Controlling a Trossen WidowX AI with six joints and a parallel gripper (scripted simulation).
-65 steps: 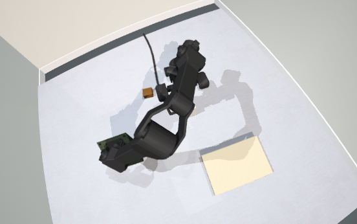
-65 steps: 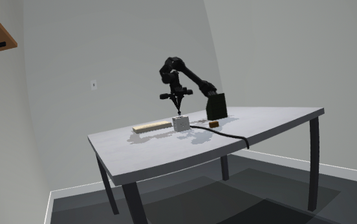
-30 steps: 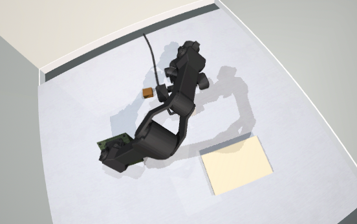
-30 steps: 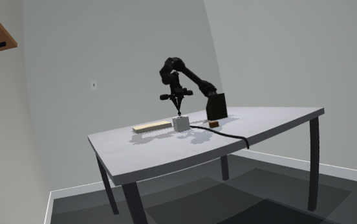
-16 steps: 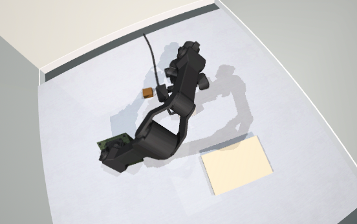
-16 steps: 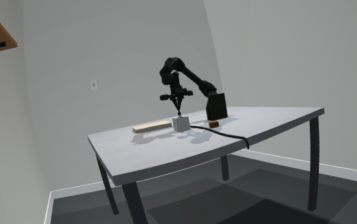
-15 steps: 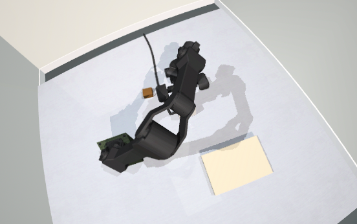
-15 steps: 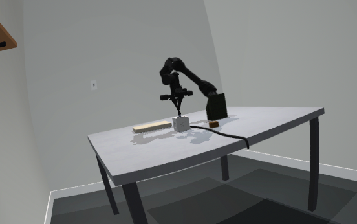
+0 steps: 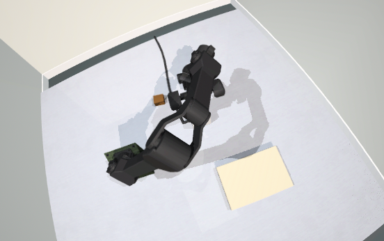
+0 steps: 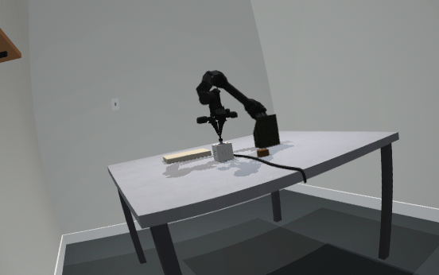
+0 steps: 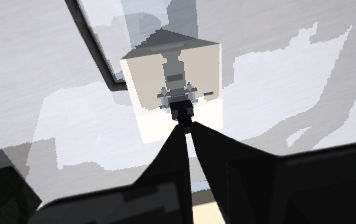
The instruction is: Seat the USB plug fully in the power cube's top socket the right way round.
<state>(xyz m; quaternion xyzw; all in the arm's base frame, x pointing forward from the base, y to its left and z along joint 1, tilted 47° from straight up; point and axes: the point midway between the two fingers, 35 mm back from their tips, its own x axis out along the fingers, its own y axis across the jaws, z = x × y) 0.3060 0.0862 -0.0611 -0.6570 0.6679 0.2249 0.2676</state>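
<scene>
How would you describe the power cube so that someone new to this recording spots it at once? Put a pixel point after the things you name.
On the pale grey rectangular table (image 10: 171, 191), look directly beneath the black gripper (image 10: 220, 137) (image 11: 187, 129). There stands a white boxy power cube (image 10: 223, 152) (image 11: 145, 80), with small dark slots in its faces. Unlike the flat cream slab (image 10: 187, 156) and small orange-brown block (image 10: 262, 152) nearby, it is white and stands taller than both.

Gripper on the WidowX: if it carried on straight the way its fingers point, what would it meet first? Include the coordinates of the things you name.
Likely the white power cube's top (image 10: 227, 145) (image 11: 145, 85), just below the black plug held in its fingers; the remaining gap is unclear.
</scene>
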